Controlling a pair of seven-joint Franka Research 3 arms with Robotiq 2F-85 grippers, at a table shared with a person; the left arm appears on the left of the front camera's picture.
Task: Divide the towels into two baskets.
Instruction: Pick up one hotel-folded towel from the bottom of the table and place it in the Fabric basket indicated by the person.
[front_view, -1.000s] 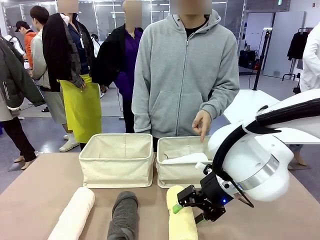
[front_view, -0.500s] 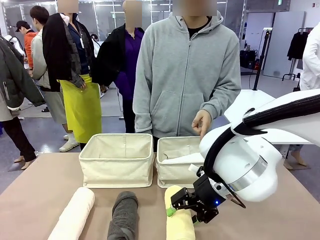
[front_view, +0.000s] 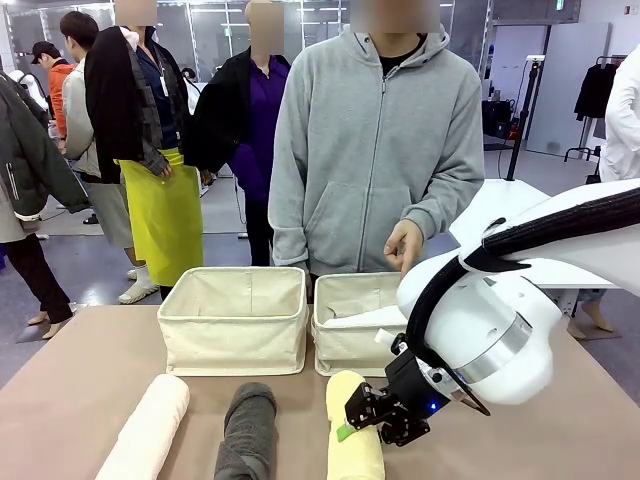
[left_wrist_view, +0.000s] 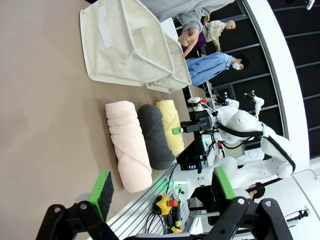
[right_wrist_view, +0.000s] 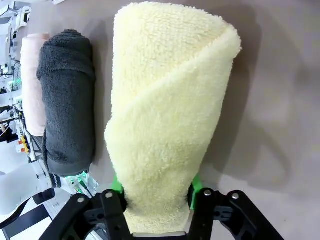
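You saw the yellow towel as coarse, looped terry cloth; the grey towel at its 9 o'clock looked denser. The 2 baskets were matt cream canvas, the table smooth matt brown.

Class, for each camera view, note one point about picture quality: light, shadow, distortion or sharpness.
Front view: even, diffuse light, no glare on the table. Left wrist view: scene rolled sideways, wide-angle bowing lines near the edges. Right wrist view: yellow towel sharp up close, its soft shadow falling to picture right.
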